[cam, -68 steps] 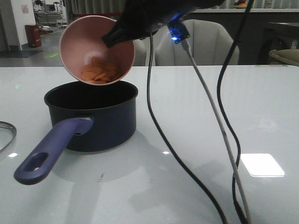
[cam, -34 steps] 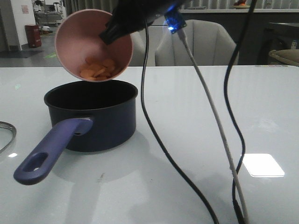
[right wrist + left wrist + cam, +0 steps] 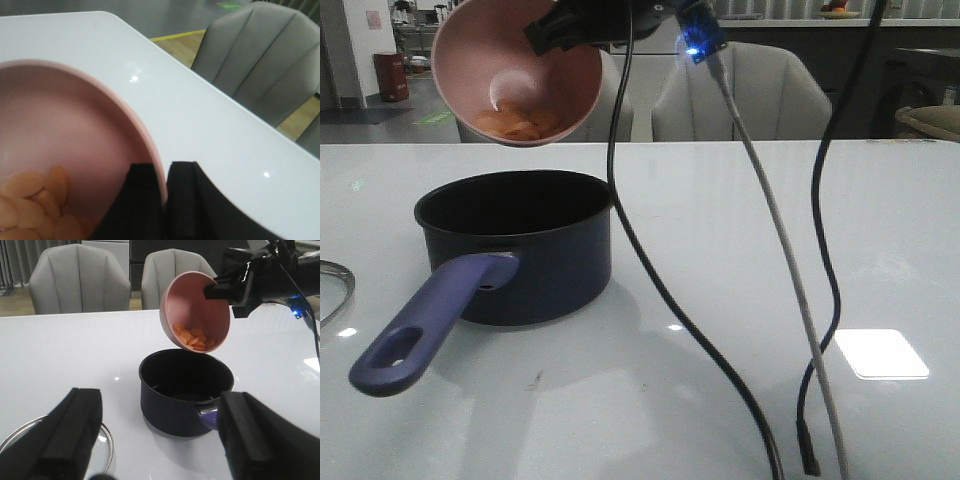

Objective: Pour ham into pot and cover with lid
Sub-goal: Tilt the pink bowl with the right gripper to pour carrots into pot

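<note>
My right gripper is shut on the rim of a pink bowl and holds it tilted above the navy pot. The ham, a heap of orange slices, lies at the bowl's low side; it also shows in the left wrist view and the right wrist view. The pot's inside looks empty. Its purple handle points to the front left. The lid lies flat on the table left of the pot; only its rim shows in front. My left gripper is open and empty, in front of the pot and apart from it.
The white table carries only the pot and lid. Black and grey cables hang from the right arm down to the table at the right. Grey chairs stand behind the far edge.
The right gripper has lifted the bowl higher and a little to the left above the pot. The ham stays in the bowl. The hanging cables have swung.
</note>
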You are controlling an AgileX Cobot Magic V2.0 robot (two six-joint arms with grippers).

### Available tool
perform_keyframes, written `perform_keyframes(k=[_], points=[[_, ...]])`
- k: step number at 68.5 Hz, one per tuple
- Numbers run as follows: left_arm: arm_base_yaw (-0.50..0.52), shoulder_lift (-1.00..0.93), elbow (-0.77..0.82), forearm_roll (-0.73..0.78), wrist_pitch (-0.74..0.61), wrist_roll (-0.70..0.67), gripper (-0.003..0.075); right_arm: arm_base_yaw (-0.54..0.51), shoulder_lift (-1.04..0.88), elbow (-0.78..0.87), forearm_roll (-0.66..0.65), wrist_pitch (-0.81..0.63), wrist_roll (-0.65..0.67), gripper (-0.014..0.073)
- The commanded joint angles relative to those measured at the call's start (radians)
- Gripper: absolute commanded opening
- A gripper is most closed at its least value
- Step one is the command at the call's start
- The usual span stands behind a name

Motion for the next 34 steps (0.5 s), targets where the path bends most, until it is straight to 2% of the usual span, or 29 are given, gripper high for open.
perform_keyframes(k=[1,18,28,34], points=[[-0.010,0.010,-0.028,-0.008,-0.075,0.001,0.0510,0.001,-0.063,-0.031,0.057,-0.051,-0.006,0.0137],[-0.010,0.010,-0.028,-0.008,-0.075,0.001,0.0510,-0.005,-0.060,-0.031,0.250,-0.050,-0.028,0.0137],[-0.010,0.010,-0.028,-0.008,-0.075,0.001,0.0510,-0.005,-0.057,0.007,0.294,-0.158,-0.046,0.0137],[-0.010,0.010,-0.028,-0.008,-0.075,0.001,0.0510,-0.005,-0.057,0.053,0.285,-0.241,-0.138,0.0137]])
